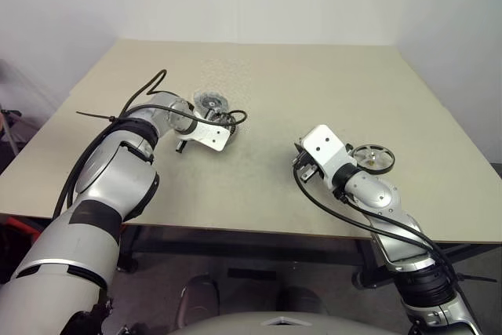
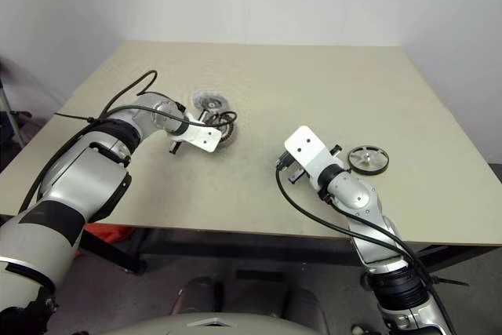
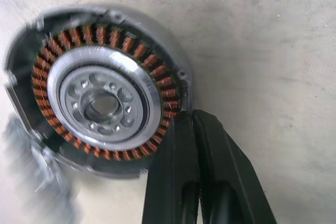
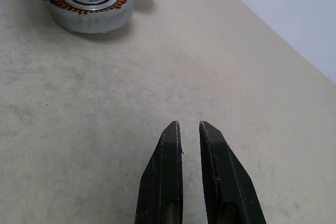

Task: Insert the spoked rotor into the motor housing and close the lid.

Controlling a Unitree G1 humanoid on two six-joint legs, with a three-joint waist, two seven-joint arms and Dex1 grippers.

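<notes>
Left gripper [image 3: 195, 129] down at the motor housing [image 3: 102, 90], jaws pressed together at its rim, right by the ring of copper windings; whether pinching the edge or merely touching it, cannot tell. Housing flat on the table [image 1: 314, 84], windings and silver hub facing up, ready to take a part from above. Just beyond the housing, a silvery round piece [image 1: 210, 100], probably the lid, parked close for the final step. Well off to the right of the housing, the spoked rotor [image 1: 372, 158] lying flat on the table, not yet picked up. Right gripper [image 4: 189, 145] between housing and rotor, hovering low over bare table, jaws nearly closed with a thin gap, holding nothing. Looks like steadying or nudging the housing first, so rotor insertion not yet begun.
</notes>
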